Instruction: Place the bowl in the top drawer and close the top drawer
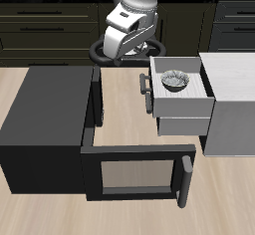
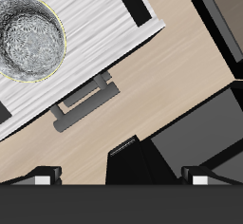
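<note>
we see the bowl (image 1: 176, 80) lying inside the top drawer (image 1: 185, 105), which stands pulled out from the pale cabinet (image 1: 235, 100). our end effector (image 2: 121, 177) hangs over the wooden tabletop (image 1: 125, 100) beside the drawer's dark handle (image 2: 85, 105), fingers spread apart, grasping nothing.

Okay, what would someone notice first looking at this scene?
The speckled bowl sitting inside the pulled-out top drawer of the pale grey cabinet. Next, the big black box beside it with its wide framed door open toward the table's front edge, and the end effector hovering empty behind them.
</note>
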Controlling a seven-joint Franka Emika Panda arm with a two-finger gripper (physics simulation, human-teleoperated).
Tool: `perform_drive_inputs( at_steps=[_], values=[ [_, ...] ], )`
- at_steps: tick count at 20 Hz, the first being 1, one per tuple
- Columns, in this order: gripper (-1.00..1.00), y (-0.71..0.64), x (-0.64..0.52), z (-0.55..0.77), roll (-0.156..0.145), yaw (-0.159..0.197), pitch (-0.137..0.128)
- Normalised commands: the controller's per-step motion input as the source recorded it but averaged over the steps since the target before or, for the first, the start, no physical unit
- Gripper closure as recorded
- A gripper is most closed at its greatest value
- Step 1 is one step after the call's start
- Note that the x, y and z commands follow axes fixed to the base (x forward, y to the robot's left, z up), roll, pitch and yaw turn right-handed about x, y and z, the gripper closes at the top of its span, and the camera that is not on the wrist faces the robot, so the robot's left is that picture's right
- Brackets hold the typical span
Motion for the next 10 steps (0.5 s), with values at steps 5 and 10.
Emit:
perform_drive_inputs(
  at_steps=[5, 10],
  values=[
    [-1.00, 0.00, -0.01, -0.15, -0.002, 0.035, 0.009],
    [-1.00, 0.00, 0.06, -0.16, -0.008, 0.016, 0.012]
  ],
)
